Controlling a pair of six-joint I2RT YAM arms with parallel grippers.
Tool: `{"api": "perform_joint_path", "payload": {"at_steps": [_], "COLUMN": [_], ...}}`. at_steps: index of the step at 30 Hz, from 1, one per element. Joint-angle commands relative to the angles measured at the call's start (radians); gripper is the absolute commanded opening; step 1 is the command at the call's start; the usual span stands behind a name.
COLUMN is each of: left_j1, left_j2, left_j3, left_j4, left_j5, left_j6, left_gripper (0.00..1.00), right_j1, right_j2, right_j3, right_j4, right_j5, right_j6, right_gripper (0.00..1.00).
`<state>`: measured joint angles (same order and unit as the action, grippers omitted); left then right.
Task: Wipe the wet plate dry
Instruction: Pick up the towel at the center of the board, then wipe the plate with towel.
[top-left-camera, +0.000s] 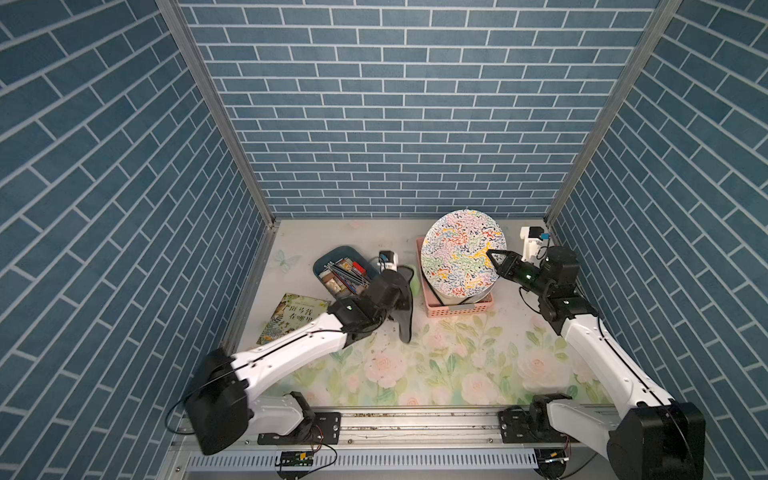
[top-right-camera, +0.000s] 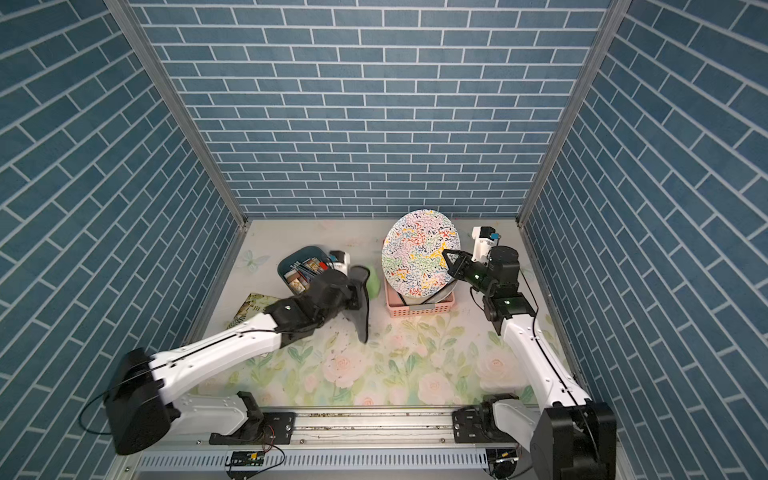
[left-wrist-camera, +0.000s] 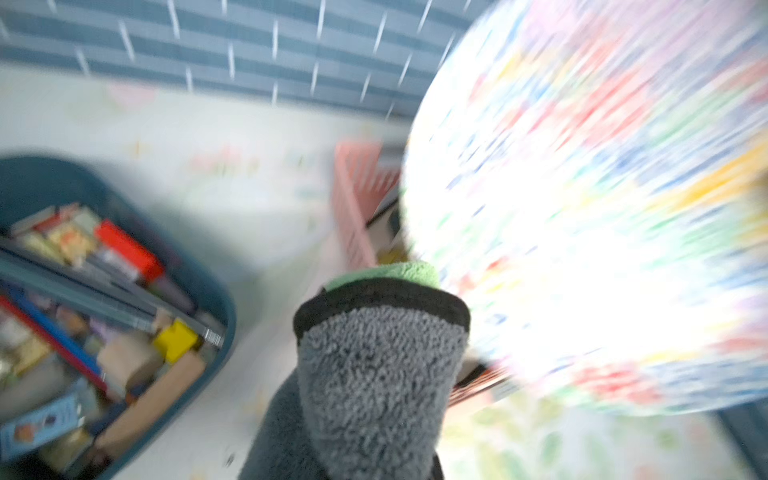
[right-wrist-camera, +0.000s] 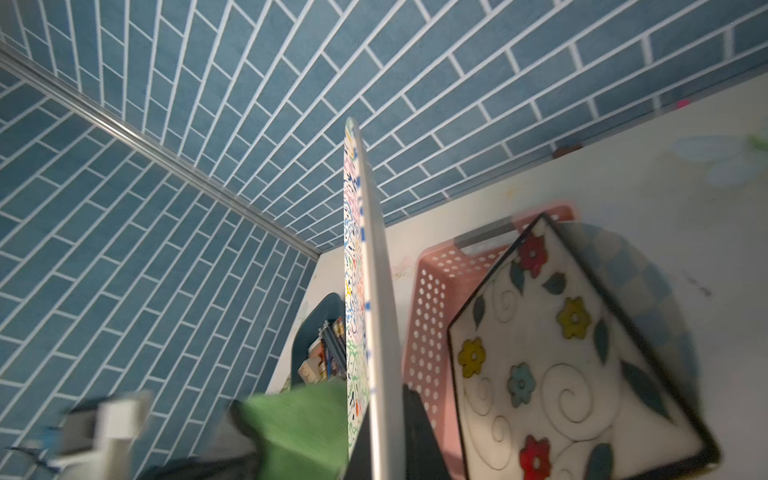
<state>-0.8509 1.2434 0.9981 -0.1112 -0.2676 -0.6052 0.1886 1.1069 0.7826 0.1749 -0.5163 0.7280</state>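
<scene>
top views, both: flowery counter (top-left-camera: 457, 374) first, carrying everything. next down, wet plate (top-left-camera: 461, 253), lifted on edge above the pink basket (top-left-camera: 453, 309), with a square flowered dish (right-wrist-camera: 573, 353) left inside. squiggly face tilted toward the left arm, presumably for easy reach. then grey cloth (top-left-camera: 405, 316), dangling just beside the plate, contact hard to call. right pincer (top-left-camera: 493, 255) clamped tight on the plate rim, probably to steady it against rubbing. left pincer (top-left-camera: 398, 289) pinched shut on the cloth, mostly buried under it. looks like wiping not started yet.
</scene>
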Motion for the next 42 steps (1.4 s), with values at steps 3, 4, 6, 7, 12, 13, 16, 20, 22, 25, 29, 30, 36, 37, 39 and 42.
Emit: {"api": "perform_joint_path", "payload": {"at_steps": [3, 4, 6, 7, 12, 13, 16, 20, 22, 25, 29, 30, 36, 37, 39, 42], "left_j1": [0.007, 0.007, 0.009, 0.008, -0.017, -0.045, -0.109, -0.067, 0.028, 0.166, 0.140, 0.105, 0.241, 0.296, 0.362, 0.359], "left_j2": [-0.005, 0.015, 0.058, 0.092, 0.197, 0.215, 0.291, 0.268, 0.210, 0.155, 0.179, 0.198, 0.146, 0.111, 0.062, 0.074], "left_j3": [0.089, 0.093, 0.090, 0.089, 0.054, 0.042, 0.114, 0.129, 0.068, 0.021, 0.043, 0.050, -0.016, -0.028, -0.034, 0.004], "left_j4": [0.002, 0.004, 0.032, 0.037, 0.122, 0.180, 0.150, 0.019, -0.014, -0.023, 0.075, 0.089, 0.036, 0.039, 0.057, 0.123], "left_j5": [-0.112, -0.140, -0.134, -0.114, 0.037, 0.092, 0.129, -0.023, -0.054, 0.024, 0.154, 0.165, 0.095, 0.102, 0.121, 0.262], "left_j6": [0.039, 0.051, 0.080, 0.078, 0.004, 0.002, 0.050, 0.051, 0.026, 0.014, 0.049, 0.048, -0.044, -0.041, -0.009, 0.036], "left_gripper": [0.00, 0.00, 0.00, 0.00, 0.00, 0.00, 0.00, 0.00, 0.00, 0.00, 0.00, 0.00, 0.00, 0.00, 0.00, 0.00], "right_j1": [0.138, 0.162, 0.206, 0.222, 0.244, 0.244, 0.262, 0.253, 0.234, 0.246, 0.359, 0.385, 0.376, 0.369, 0.370, 0.423], "right_j2": [-0.008, -0.003, 0.009, 0.013, 0.020, 0.025, 0.054, 0.048, 0.023, 0.040, 0.112, 0.130, 0.093, 0.081, 0.072, 0.103], "right_j3": [-0.051, -0.056, -0.062, -0.059, -0.033, -0.013, 0.034, 0.029, 0.029, 0.065, 0.079, 0.086, 0.098, 0.090, 0.090, 0.115], "right_j4": [0.344, 0.378, 0.449, 0.483, 0.587, 0.594, 0.598, 0.659, 0.637, 0.606, 0.670, 0.693, 0.692, 0.666, 0.626, 0.594], "right_j5": [0.004, 0.013, 0.025, 0.032, 0.086, 0.106, 0.111, 0.101, 0.115, 0.055, 0.023, 0.027, 0.077, 0.080, 0.066, -0.007], "right_j6": [0.274, 0.294, 0.344, 0.365, 0.475, 0.488, 0.501, 0.550, 0.547, 0.482, 0.470, 0.474, 0.465, 0.453, 0.401, 0.334], "right_gripper": [0.00, 0.00, 0.00, 0.00, 0.00, 0.00, 0.00, 0.00, 0.00, 0.00, 0.00, 0.00, 0.00, 0.00, 0.00, 0.00]}}
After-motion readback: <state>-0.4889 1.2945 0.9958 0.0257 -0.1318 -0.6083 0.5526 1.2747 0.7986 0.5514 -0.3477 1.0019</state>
